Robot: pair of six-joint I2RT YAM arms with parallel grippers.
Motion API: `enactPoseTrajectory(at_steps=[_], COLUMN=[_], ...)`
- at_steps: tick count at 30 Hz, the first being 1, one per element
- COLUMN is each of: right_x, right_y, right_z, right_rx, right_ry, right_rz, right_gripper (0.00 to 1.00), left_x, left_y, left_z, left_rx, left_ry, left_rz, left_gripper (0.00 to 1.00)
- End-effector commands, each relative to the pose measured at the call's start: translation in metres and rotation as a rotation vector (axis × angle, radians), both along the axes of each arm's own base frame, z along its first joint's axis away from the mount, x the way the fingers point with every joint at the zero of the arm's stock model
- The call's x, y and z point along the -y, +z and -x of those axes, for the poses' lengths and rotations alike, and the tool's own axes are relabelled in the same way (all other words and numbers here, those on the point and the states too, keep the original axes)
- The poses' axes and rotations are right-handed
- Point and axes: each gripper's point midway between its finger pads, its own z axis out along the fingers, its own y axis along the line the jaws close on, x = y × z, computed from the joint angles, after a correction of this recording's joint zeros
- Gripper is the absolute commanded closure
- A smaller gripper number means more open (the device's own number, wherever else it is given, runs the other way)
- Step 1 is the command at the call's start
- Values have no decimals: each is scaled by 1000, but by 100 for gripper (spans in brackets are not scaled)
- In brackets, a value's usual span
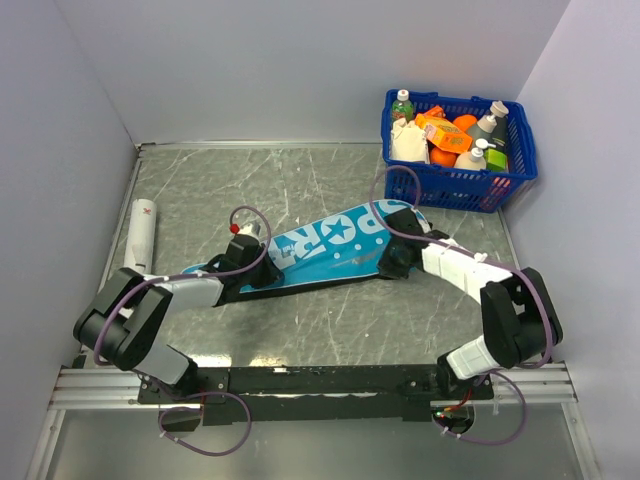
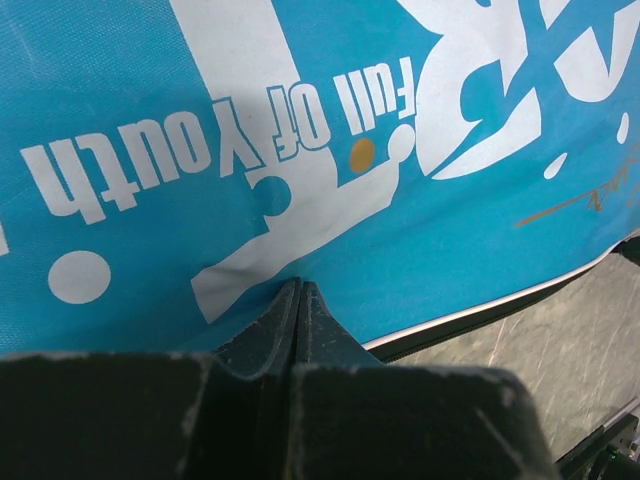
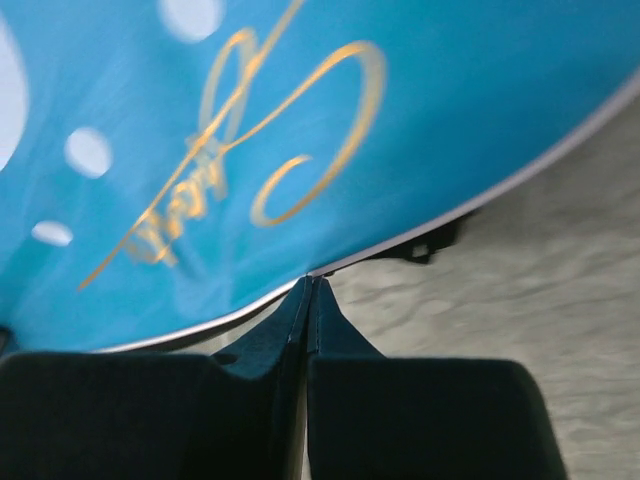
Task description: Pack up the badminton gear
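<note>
The blue bag (image 1: pixel 330 240) lettered SPORT lies slantwise across the middle of the table, narrow end to the left. My left gripper (image 1: pixel 260 266) rests on its narrow part. In the left wrist view its jaws (image 2: pixel 300 284) are shut on a wrinkle of the bag's cloth (image 2: pixel 450 250). My right gripper (image 1: pixel 388 264) sits at the near edge of the wide end. In the right wrist view its tips (image 3: pixel 311 280) meet right on the white-piped edge of the bag (image 3: pixel 450 100). A long white tube (image 1: pixel 140 232) with a red mark lies at the far left.
A blue mesh basket (image 1: pixel 455 186) full of bottles, oranges and packets stands at the back right corner. Grey walls close in the table on the left, back and right. A small white and red item (image 1: pixel 246 231) sits just behind the left gripper. A black zip pull (image 3: pixel 430 245) hangs under the bag's edge.
</note>
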Motion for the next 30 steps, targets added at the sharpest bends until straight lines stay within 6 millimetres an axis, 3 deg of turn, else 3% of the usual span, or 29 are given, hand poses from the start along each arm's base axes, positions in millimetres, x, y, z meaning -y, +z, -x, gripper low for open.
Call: enactPoseTrajectory(at_steps=[1, 5, 8, 16, 20, 22, 26, 30], right_x=[-32, -46, -71, -183, -221, -229, -218, -191], right_y=[24, 25, 23, 22, 27, 28, 23, 25], right_z=[-18, -19, -20, -2, 10, 15, 23, 31], right_rx=[64, 70, 66, 19, 17, 20, 15, 53], right_ry=[21, 49, 88, 302, 386, 397, 376, 345], right_rz=[-64, -80, -117, -279, -371, -390, -371, -331], right_gripper=[100, 100, 100, 100, 100, 100, 100, 100], left_x=[-4, -3, -1, 0, 2, 4, 9, 9], left_y=[-20, -20, -19, -10, -4, -2, 8, 44], left_z=[15, 15, 14, 13, 12, 12, 12, 13], left_rx=[-62, -59, -56, -40, -23, -17, 11, 60], left_ry=[-20, -24, -30, -35, -42, -58, -80, -95], left_rz=[-26, -20, -15, -5, 3, 3, 9, 23], left_gripper=[99, 99, 99, 99, 99, 99, 99, 99])
